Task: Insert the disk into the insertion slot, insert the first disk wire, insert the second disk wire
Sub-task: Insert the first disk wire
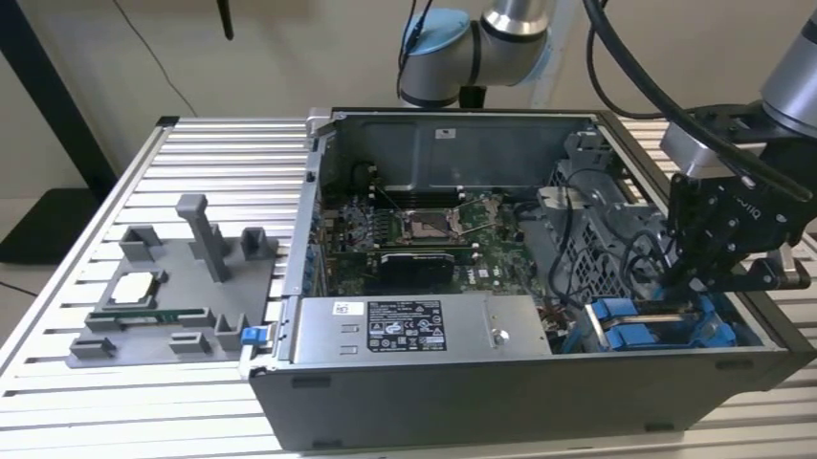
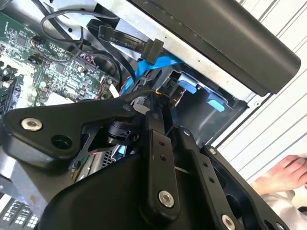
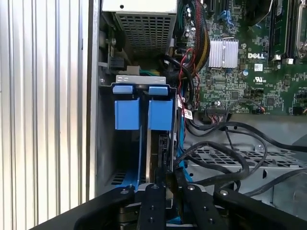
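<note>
Spanning the foreground, a slatted counter carries an open case and grey tray. The arm bends down from the far side, its hand pressed together over the disk, upright in the slot.

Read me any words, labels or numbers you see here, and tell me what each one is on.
Power supply: black label and white sticker, print too small to read.
Motherboard: a white brand mark, not quoted here; other markings too small to read.
Black plug: pale lettering, not legible.
Wire tag: too small to read.
</note>
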Tool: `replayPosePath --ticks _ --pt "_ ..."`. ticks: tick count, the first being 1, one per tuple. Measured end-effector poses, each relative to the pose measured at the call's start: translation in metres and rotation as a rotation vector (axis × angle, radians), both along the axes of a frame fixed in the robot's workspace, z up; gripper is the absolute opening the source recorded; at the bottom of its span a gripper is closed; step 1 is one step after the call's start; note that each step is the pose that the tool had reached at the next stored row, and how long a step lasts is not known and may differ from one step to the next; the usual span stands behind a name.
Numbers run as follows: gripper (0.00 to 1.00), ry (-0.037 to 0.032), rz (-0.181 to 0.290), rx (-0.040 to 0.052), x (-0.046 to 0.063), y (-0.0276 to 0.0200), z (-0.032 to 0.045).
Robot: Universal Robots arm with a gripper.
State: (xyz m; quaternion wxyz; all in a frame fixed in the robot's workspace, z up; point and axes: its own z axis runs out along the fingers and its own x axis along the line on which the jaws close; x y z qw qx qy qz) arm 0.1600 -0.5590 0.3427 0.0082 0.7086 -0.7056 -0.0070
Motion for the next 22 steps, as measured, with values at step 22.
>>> replayPosePath --ticks 22 --pt "0.00 -0.0080 -0.042 -0.0032 0.0000 -0.0012 -0.0080"
